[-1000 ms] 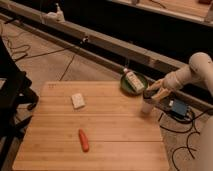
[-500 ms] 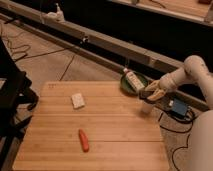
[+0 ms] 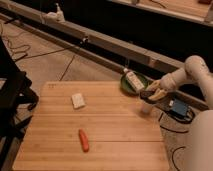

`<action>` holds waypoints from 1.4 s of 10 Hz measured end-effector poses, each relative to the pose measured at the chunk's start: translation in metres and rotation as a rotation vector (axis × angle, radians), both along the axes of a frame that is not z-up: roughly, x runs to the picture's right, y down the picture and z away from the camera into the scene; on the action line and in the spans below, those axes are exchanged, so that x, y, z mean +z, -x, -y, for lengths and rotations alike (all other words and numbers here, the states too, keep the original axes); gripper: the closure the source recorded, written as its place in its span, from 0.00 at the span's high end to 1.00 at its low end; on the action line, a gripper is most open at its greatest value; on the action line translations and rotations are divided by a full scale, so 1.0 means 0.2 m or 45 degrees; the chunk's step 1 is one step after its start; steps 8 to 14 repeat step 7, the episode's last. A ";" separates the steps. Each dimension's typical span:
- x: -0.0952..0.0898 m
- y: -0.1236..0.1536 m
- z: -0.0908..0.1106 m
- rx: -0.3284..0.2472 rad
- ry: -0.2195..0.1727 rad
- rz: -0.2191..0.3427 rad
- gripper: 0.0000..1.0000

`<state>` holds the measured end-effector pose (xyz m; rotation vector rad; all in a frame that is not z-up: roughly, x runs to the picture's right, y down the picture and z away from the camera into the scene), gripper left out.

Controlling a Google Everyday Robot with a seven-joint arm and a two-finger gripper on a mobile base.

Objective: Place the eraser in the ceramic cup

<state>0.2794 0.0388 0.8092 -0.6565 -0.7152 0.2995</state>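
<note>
In the camera view the small white cup (image 3: 146, 106), tapered and handleless, stands at the right edge of the wooden table (image 3: 105, 135), just beside the green plate (image 3: 131, 86). The gripper (image 3: 151, 94) hangs right above the cup's rim, open just above the flat black eraser (image 3: 148, 93). Since the earlier frame the gripper has lowered slightly; the whitish block (image 3: 77, 100) and orange stick (image 3: 84, 140) lie unmoved.

warm, dim indoor light; wooden table (image 3: 100, 130) evenly lit, no glare. soft shadows lie under the orange stick (image 3: 84, 140) and whitish block (image 3: 78, 100). background behind the table dark. gripper (image 3: 150, 94) over the table's right edge, soft and blurred.
</note>
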 end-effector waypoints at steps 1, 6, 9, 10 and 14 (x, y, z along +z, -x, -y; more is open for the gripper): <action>0.00 -0.01 0.00 -0.003 0.000 -0.006 0.73; -0.08 -0.11 0.04 0.008 -0.040 -0.031 0.73; -0.08 -0.11 0.04 0.007 -0.038 -0.031 0.73; -0.08 -0.11 0.04 0.007 -0.038 -0.031 0.73; -0.08 -0.11 0.04 0.007 -0.038 -0.031 0.73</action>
